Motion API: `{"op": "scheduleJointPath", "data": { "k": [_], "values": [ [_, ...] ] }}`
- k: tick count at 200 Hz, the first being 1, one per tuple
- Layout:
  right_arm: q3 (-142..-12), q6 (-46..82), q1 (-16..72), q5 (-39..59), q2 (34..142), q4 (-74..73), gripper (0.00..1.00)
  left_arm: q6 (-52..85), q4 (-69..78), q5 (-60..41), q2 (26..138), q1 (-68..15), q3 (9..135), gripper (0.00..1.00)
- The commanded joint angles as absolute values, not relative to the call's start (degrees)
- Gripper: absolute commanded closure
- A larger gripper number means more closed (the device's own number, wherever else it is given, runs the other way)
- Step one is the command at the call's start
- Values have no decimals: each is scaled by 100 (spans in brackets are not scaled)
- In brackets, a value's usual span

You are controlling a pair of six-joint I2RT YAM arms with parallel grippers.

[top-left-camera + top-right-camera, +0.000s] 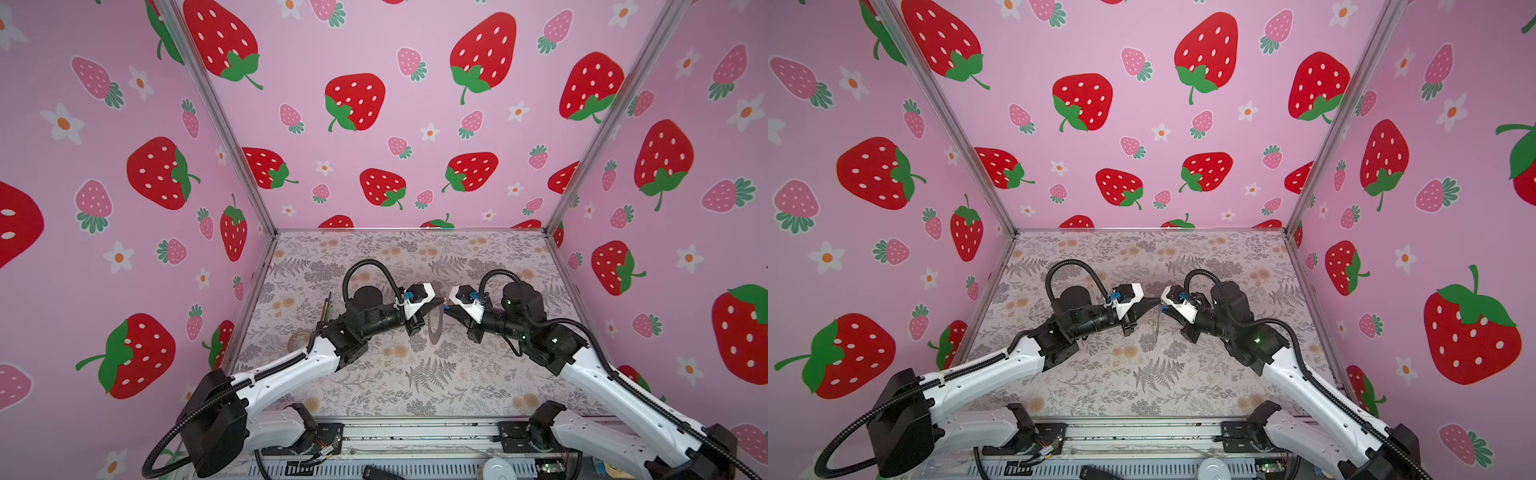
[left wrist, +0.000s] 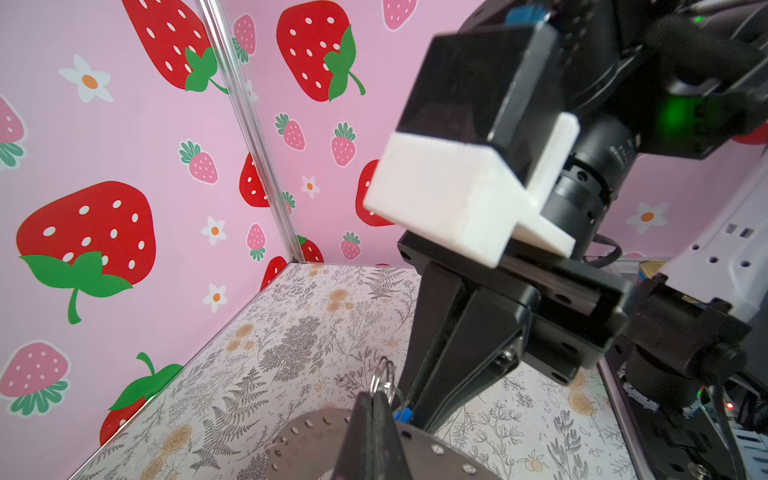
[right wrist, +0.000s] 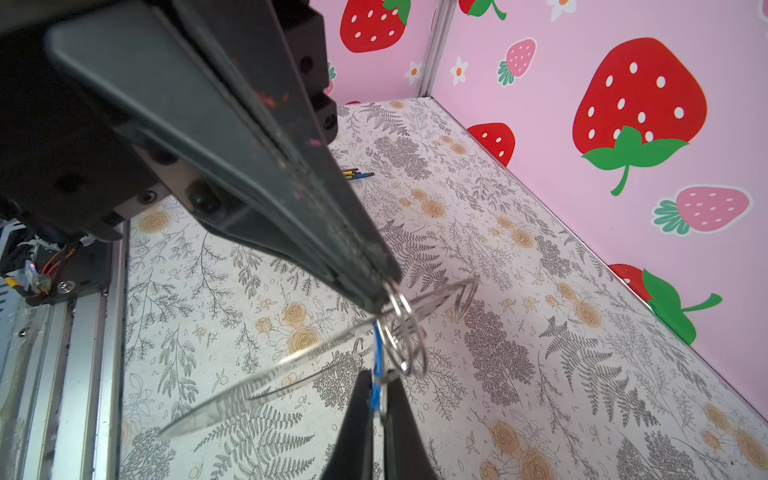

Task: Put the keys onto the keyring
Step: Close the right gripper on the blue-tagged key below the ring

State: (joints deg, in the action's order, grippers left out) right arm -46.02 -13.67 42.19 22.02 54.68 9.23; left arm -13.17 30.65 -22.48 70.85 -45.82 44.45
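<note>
Walls (image 1: pixel 374 50) pink, red strawberries; table (image 1: pixel 415 386) grey ferns; keys (image 2: pixel 403 414) blue; keyring (image 2: pixel 307 432) grey.

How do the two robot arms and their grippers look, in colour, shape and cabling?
The left arm and right arm have white shells with black joints. A black ribbed cable loops over each wrist. The left gripper and right gripper have white housings, small blue connectors and long black tapering fingers. A green light glows on the right arm.
</note>
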Motion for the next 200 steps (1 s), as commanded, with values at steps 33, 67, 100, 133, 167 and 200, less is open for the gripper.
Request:
{"op": "scheduleJointPath", "data": {
  "k": [33, 67, 100, 133, 167, 200],
  "values": [
    [-4479, -1427, 4271, 2400, 4954, 1016, 83, -1287, 3900, -2270, 7141, -4630, 4450, 100],
    [-4229, -1690, 4263, 2070, 4061, 1053, 70, -1305, 4000, -3195, 7051, -4503, 4348, 100],
    [-4122, -1775, 4256, 2150, 3635, 1030, 70, -1320, 4009, -3773, 6945, -4439, 4317, 100],
    [-4143, -1612, 4255, 2494, 3741, 783, 69, -1354, 3934, -3965, 6926, -4441, 4346, 100],
    [-4314, -1557, 4256, 2698, 4037, 702, 69, -1368, 3922, -4146, 6926, -4446, 4321, 100],
    [-4332, -1493, 4259, 2762, 4147, 601, 70, -1428, 3832, -4184, 6926, -4438, 4339, 100]
  ]
}}
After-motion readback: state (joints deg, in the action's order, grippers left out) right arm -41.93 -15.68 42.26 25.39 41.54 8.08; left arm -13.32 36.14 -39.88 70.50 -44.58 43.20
